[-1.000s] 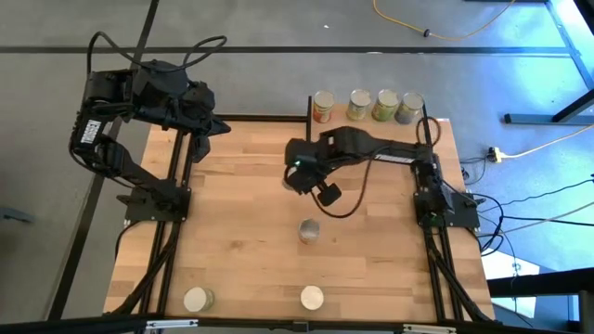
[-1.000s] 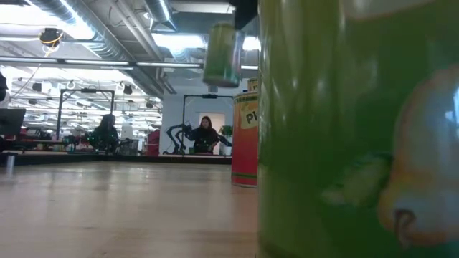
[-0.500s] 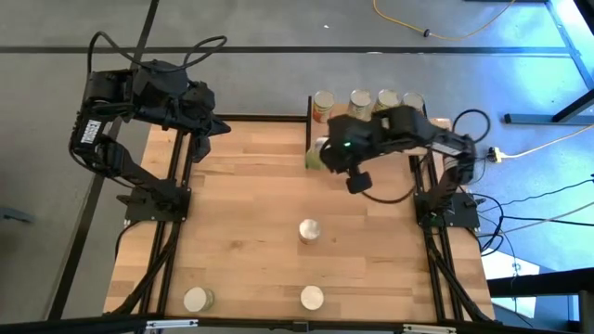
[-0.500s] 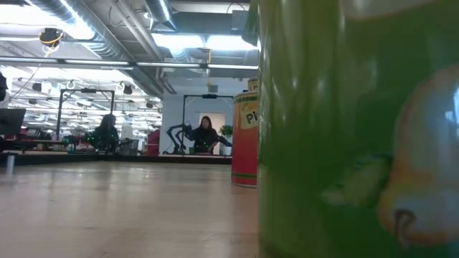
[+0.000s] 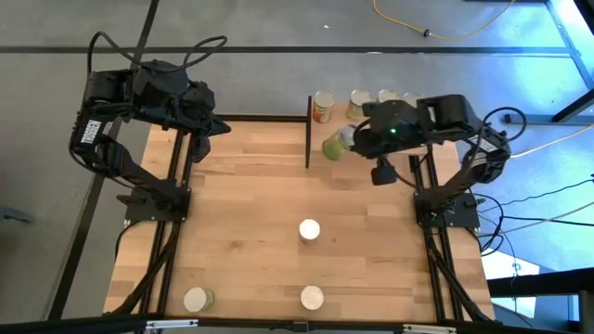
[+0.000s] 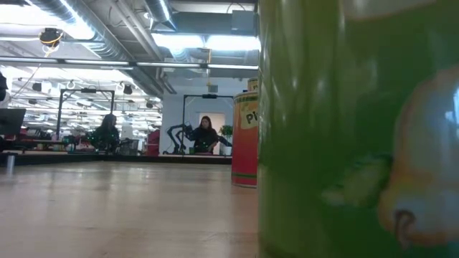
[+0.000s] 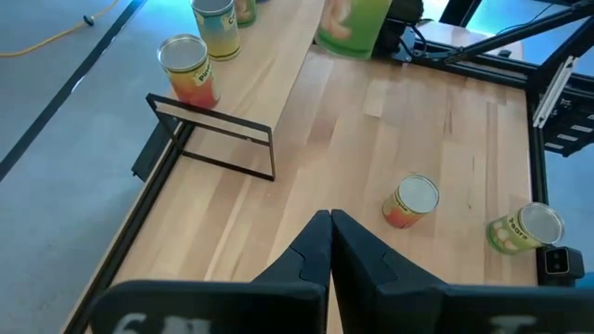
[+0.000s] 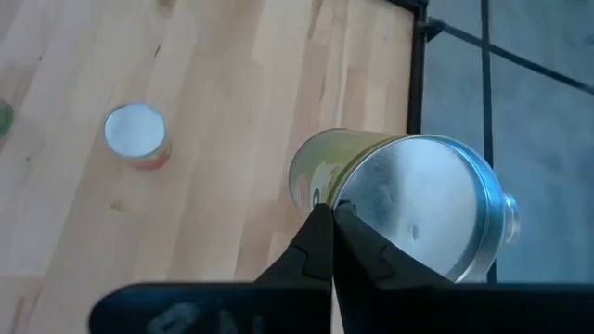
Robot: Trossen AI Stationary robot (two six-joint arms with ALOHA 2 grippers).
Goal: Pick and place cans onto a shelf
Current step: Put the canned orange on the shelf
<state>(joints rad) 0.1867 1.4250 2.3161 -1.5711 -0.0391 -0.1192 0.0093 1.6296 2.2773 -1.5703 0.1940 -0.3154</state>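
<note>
Holding a green can (image 5: 336,144) up near the shelf (image 5: 308,119), my right gripper (image 5: 357,141) sits at the back of the table, just right of the black upright panel. In the right wrist view its fingers (image 8: 320,243) look pressed together at the tips against the can's shiny end (image 8: 427,209), so it reads as clamped on the can, which lies tilted on its side; how exactly the grip sits I cannot tell. Four cans stand in a row along the back edge: an orange-red one (image 5: 323,106) next to the panel, then a yellow one (image 5: 358,100), and two more (image 5: 387,96) partly hidden behind the right arm. Three cans are out on the table (image 5: 241,223): one near the middle (image 5: 309,230), one at the front centre (image 5: 312,298), one at the front left (image 5: 197,299). My left gripper (image 7: 329,243) waits at the back left corner, fingers together, nothing in them. From the left wrist I see the orange-red can (image 7: 187,70) and the yellow one (image 7: 215,26) behind the black frame (image 7: 218,139), plus the held green can (image 7: 353,26) beyond. The low view is mostly blocked by a green can (image 6: 358,129) close to the lens, with an orange-red can (image 6: 244,140) farther off and a person (image 6: 205,136) far back in the room.
</note>
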